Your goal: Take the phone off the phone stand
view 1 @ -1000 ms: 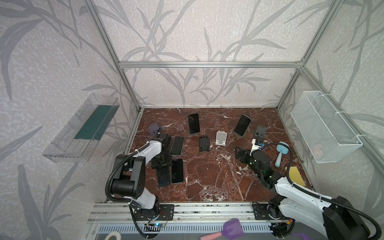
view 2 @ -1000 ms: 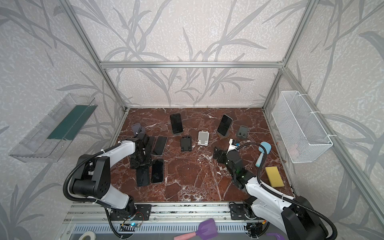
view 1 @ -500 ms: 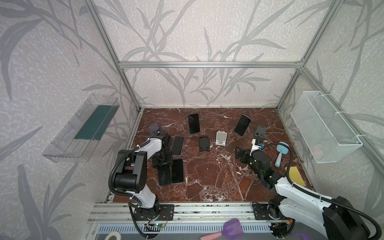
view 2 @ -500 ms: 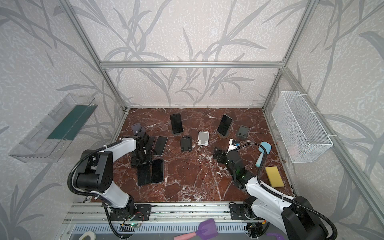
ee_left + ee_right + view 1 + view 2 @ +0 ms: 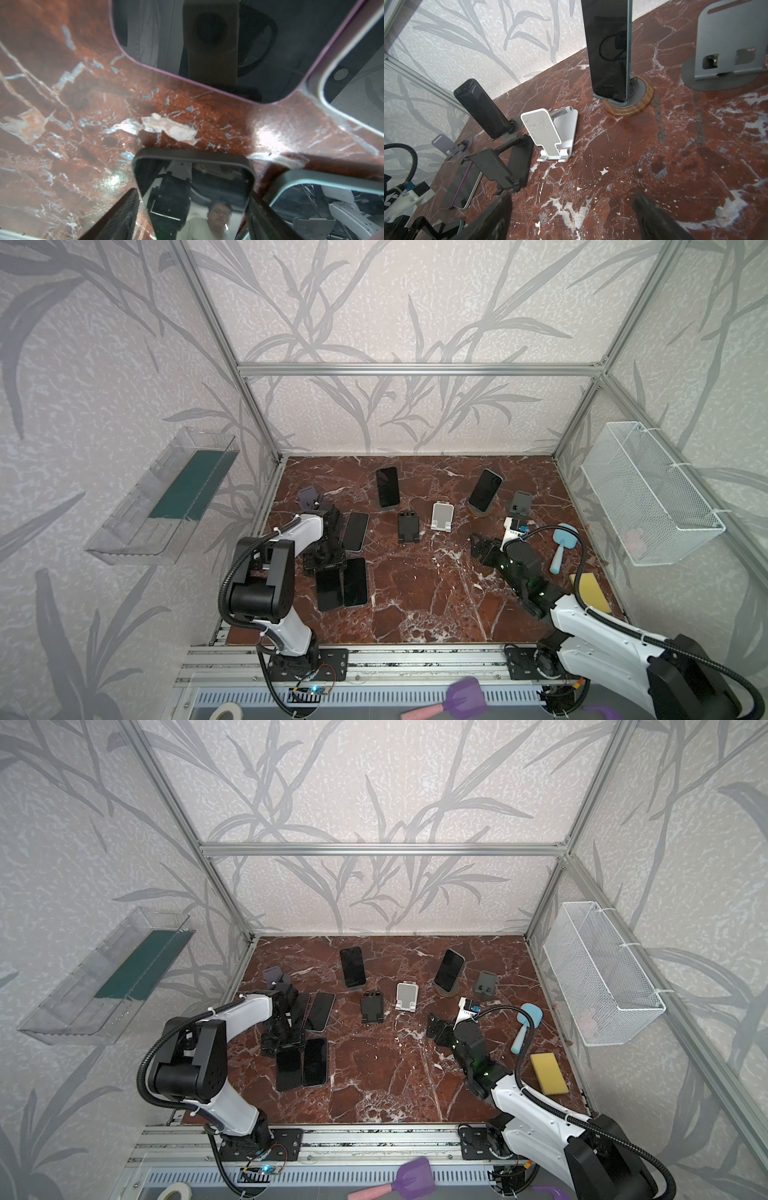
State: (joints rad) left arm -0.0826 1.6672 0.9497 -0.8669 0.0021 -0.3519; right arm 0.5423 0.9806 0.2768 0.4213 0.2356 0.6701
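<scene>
Two dark phones lean on stands at the back: one in the centre [image 5: 387, 492] [image 5: 481, 108], and one [image 5: 484, 489] [image 5: 608, 52] on a stand with a round wooden base [image 5: 629, 101]. A third dark phone [image 5: 329, 593] [image 5: 197, 170] lies flat on the marble at the left. My left gripper [image 5: 326, 566] [image 5: 192, 193] straddles its back end, open, with thin slivers of marble showing between each finger and the phone's edges. My right gripper [image 5: 482, 545] [image 5: 572, 196] hovers open and empty over bare marble, short of the wooden-base stand.
More phones lie flat round the left gripper: a light-edged phone [image 5: 355, 581], a purple-edged phone [image 5: 207, 41], a white-edged phone [image 5: 355, 531]. Empty stands: white [image 5: 441, 516], black [image 5: 407, 526], grey [image 5: 520, 504], lilac [image 5: 309, 497]. Blue brush [image 5: 561, 543], yellow sponge [image 5: 590, 593], wire basket [image 5: 648, 497].
The left gripper's jaws have spread off the dark phone, which now lies straight beside its neighbour. The left arm's elbow has shifted. The right arm has not moved.
</scene>
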